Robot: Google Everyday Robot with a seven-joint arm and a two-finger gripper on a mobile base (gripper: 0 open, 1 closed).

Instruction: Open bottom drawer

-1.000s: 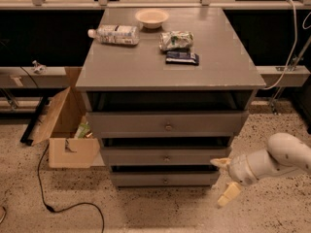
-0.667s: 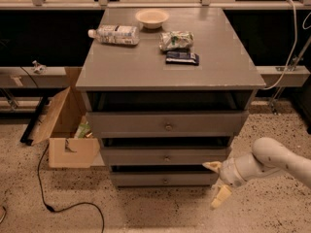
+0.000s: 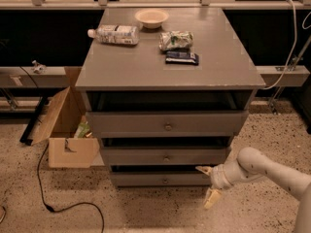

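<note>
At the lower right of the frame the white arm [image 3: 265, 171] reaches in low over the speckled floor [image 3: 146, 212]. The gripper [image 3: 208, 183] sits at the right end of the bottom drawer [image 3: 146, 180]. Its two fingers are spread wide and hold nothing. The upper one lies close to the drawer's right corner, the lower one hangs over the floor; whether the upper tip touches the wood cannot be told.

The bottom drawer is the lowest grey front, low in the middle of the frame, with its small round knob [image 3: 165, 180] well left of the gripper. The floor in front of it is bare. A black cable [image 3: 53, 205] loops at lower left, away from the drawer.

Above are the middle drawer [image 3: 141, 157] and the top drawer [image 3: 131, 124], each with a dark gap over it. An open cardboard box [image 3: 65, 147] stands just beside the cabinet's left side.

On the cabinet top [image 3: 136, 69] lie a dark packet [image 3: 181, 58], a crumpled bag [image 3: 176, 40], a plastic bottle [image 3: 114, 34] on its side and, farthest back, a bowl [image 3: 151, 17]. Their label print cannot be made out.
</note>
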